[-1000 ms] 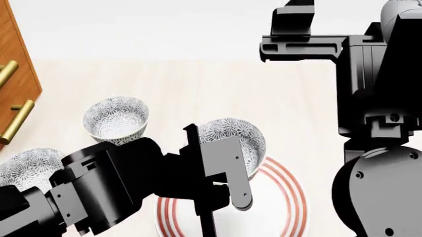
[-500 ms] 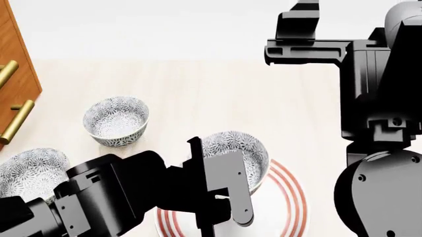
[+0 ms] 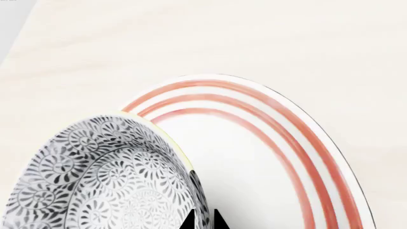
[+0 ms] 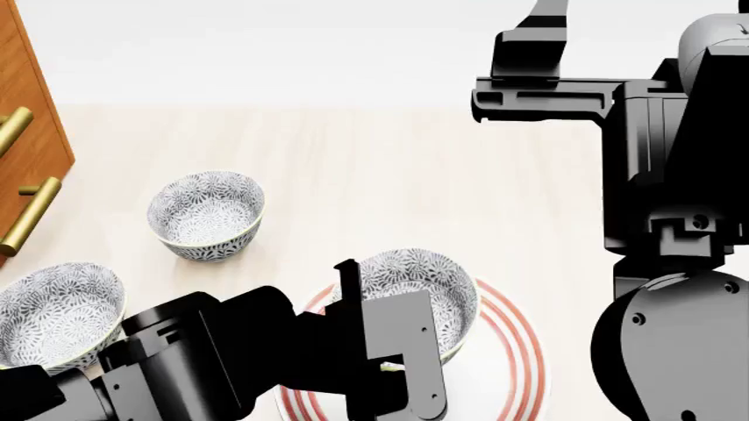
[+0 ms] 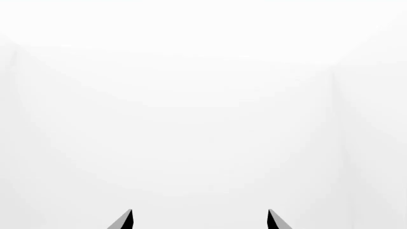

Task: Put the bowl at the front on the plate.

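Head view first: the left gripper point(image 4: 392, 368) sits low in the frame, pinched onto the near wall of the bowl point(image 4: 412, 282), and the bowl hangs right over the plate point(image 4: 522, 355). From this angle the bowl covers the plate's far, central part, its mouth facing up and tipped slightly toward the camera. Being round, it has no long axis to speak of; the flower pattern shows inside and out.

Left wrist view confirms the grip: two dark fingertips point(image 3: 188, 223) meet on the bowl's point(image 3: 108, 181) rim, one tip either side of the wall, jaws narrow around it. Beyond the rim, the plate's point(image 3: 305, 152) red rings curve away across the pale wooden table point(image 3: 267, 38). Whether the bowl's base touches the plate cannot be told.

Two more patterned bowls stand on the table to the left: a second bowl point(image 4: 207, 214) farther back, a third bowl point(image 4: 55, 314) at the left edge, both upright and well apart from the plate. A wooden cabinet point(image 4: 26, 132) with brass handles borders the far left.

The right gripper point(image 5: 198, 220) is raised high, its fingertips spread wide, gripping nothing against blank white.
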Controlling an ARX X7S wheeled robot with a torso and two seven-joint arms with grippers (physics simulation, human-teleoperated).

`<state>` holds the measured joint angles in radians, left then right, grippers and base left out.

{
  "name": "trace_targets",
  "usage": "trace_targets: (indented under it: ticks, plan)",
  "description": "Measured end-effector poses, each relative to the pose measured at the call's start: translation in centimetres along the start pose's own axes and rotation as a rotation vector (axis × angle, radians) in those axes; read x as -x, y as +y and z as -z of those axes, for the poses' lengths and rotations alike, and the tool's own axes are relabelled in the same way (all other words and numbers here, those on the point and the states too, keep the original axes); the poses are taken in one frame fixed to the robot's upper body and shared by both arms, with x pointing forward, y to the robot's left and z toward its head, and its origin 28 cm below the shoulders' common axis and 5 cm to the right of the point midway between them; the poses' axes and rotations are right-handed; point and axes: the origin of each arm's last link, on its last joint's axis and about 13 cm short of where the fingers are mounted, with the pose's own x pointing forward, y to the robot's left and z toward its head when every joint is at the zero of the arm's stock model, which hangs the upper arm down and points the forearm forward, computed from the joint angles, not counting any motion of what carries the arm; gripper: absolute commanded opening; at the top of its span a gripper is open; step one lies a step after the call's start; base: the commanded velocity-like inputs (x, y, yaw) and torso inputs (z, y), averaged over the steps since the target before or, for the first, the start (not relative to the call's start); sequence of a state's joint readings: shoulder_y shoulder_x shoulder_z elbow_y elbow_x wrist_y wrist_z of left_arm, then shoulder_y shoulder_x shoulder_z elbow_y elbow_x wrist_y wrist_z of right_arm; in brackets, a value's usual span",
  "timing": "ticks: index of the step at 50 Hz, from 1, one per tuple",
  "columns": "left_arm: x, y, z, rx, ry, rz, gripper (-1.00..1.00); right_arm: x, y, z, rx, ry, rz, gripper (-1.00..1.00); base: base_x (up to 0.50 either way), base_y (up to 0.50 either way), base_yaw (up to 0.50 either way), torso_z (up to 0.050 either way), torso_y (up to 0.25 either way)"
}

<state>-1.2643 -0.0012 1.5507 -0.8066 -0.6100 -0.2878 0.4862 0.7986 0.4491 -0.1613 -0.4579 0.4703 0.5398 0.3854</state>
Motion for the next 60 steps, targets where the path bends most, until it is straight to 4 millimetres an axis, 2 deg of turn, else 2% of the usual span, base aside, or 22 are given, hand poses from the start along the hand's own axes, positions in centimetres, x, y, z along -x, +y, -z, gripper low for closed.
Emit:
trace_targets:
  ticks: [60]
  plan:
    - [-1.1, -1.5, 1.1, -0.027, 0.008, 0.034, -1.0, 0.2, 0.0, 0.7, -0.006, 0.011, 0.009, 1.0, 0.0, 0.0, 0.0, 0.0, 0.0]
